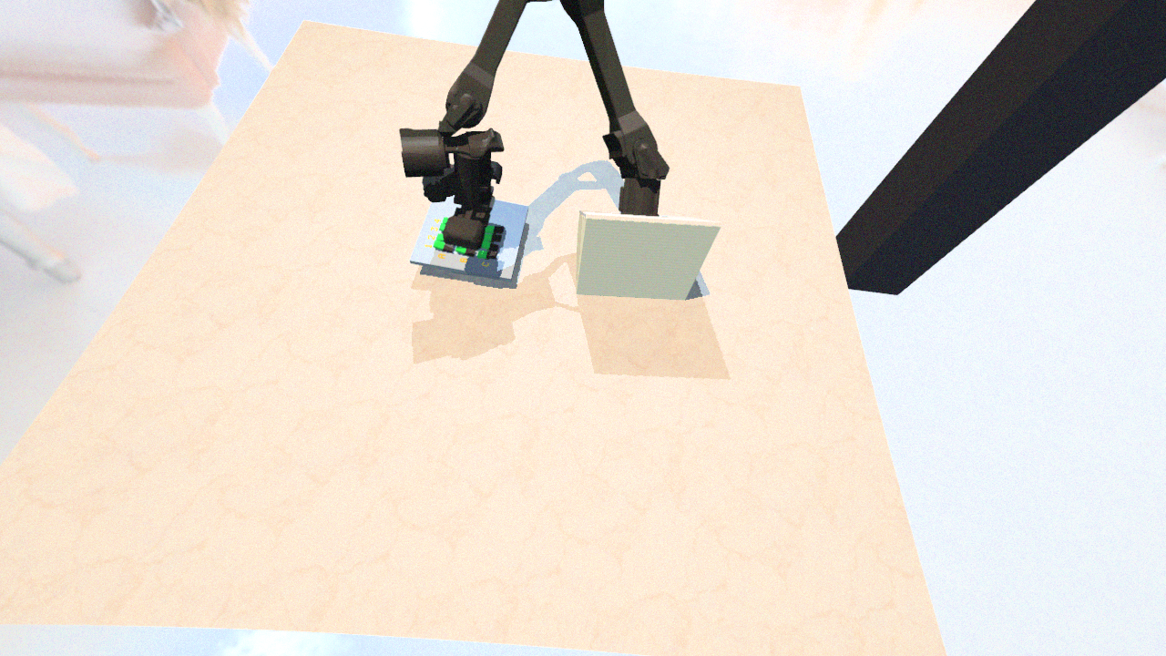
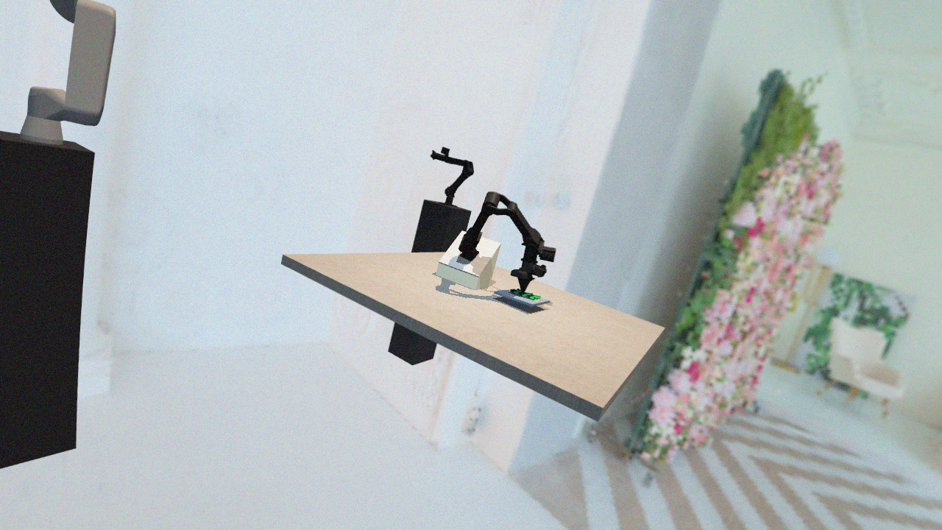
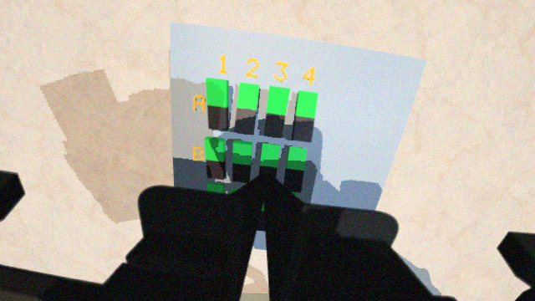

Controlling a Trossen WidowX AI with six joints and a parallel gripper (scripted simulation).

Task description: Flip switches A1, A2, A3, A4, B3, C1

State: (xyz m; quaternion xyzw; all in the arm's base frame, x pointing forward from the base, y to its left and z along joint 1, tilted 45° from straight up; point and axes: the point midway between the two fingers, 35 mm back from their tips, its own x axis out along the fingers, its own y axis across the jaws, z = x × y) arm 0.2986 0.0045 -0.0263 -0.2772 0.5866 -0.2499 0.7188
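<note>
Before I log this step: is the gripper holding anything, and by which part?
Nothing is held. The gripper is shut with no thing between its fingers, its closed tips over the panel at the near end of switch B3.

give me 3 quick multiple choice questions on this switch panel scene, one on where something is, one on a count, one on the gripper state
1. Where does the tip of the gripper sit in the wrist view?
A. Over the near end of switch B3
B. Over switch A1
C. Off the panel, over the table

2. How many switches does row A of the panel hold?
A. Two
B. Four
C. Six

3. What state is the gripper in?
A. Wide open
B. Shut on a block
C. Shut, with nothing between its fingers

Answers:
1. A: the pointed tip meets the dark near end of the third switch in the row marked B.
2. B: four green and dark rockers stand under the printed numbers 1 to 4.
3. C: the two fingers meet in one point with no gap and nothing held.
</note>
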